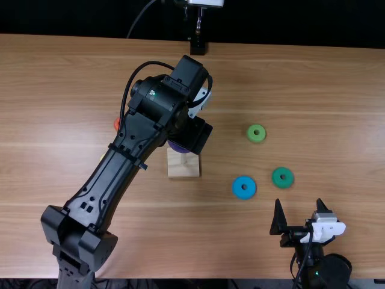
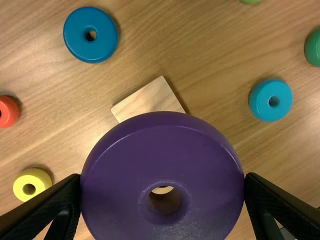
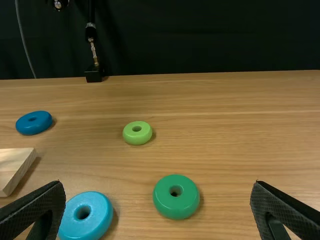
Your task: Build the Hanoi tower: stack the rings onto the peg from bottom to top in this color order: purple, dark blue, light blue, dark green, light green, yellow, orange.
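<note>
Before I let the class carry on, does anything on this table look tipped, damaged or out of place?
Nothing stands out. The left gripper holds the purple ring, first in the order, near the wooden base; the other six rings lie flat on the table, none visibly damaged.

I'm seeing light brown wooden table [image 1: 313,84] on my feed, grain running sideways, dark cloth [image 3: 200,35] behind, thin grey cable [image 3: 24,42], black-based stand [image 3: 93,76] at far edge.
</note>
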